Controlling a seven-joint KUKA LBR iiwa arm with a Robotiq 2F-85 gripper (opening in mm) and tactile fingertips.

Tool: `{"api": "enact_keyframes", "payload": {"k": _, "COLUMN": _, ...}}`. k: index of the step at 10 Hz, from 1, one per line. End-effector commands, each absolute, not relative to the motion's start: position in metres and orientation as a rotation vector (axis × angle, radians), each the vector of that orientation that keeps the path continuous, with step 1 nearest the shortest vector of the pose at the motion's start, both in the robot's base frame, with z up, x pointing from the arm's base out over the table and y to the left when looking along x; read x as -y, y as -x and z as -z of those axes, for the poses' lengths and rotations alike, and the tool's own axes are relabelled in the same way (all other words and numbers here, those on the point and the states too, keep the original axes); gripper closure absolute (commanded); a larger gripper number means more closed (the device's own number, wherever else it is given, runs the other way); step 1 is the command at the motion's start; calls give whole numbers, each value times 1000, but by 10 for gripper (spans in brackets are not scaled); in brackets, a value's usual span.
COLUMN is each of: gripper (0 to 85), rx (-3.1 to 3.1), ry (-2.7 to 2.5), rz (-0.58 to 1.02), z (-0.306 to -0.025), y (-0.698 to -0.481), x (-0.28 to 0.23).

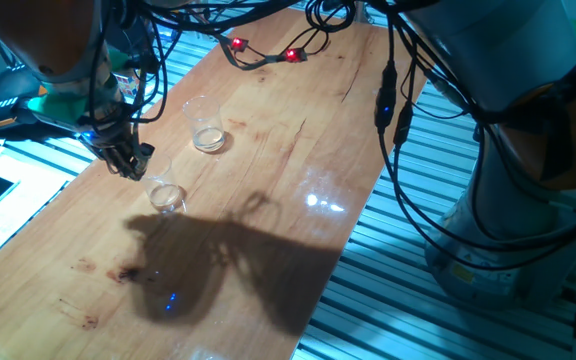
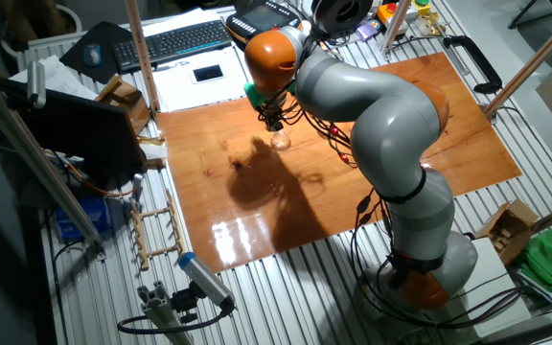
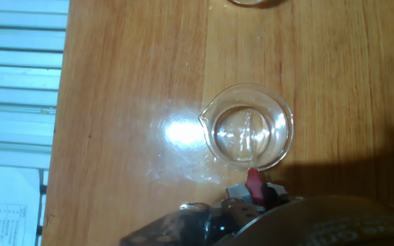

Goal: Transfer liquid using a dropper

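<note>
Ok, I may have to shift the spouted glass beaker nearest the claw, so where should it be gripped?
Pinch the beaker by its rim wall, from straight above, away from the spout: it stands upright, open-topped, with thin round sides.

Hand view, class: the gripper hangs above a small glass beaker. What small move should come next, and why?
Probably a short, straight descent. The dropper's red bulb shows at the gripper, just off the rim of the beaker. The gripper hovers over it, so the tip likely needs centring and lowering. The tube itself is faintly visible.
</note>
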State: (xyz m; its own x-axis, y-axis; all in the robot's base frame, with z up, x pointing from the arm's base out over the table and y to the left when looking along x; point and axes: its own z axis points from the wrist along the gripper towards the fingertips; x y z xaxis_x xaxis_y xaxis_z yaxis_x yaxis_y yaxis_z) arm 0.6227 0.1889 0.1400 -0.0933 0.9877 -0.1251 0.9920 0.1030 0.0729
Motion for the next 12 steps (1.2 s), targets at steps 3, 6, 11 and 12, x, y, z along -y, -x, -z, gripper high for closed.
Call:
{"api": "enact_keyframes", "payload": {"k": 3, "gripper": 840, "rx": -2237, "ry": -1998, "rz": 37, "z": -140, "y": -622, "x": -189}}
{"api": "enact_keyframes", "payload": {"k": 6, "gripper": 840, "rx": -2264, "ry": -1977, "rz": 48, "z": -140, "y": -622, "x": -188}}
{"api": "enact_keyframes", "payload": {"k": 11, "gripper": 667, "rx": -2263, "ry": -1962, "rz": 47, "z": -140, "y": -621, "x": -187}}
{"api": "enact_keyframes", "payload": {"k": 12, "gripper": 593, "rx": -2262, "ry": -1961, "rz": 45, "z": -139, "y": -621, "x": -187}}
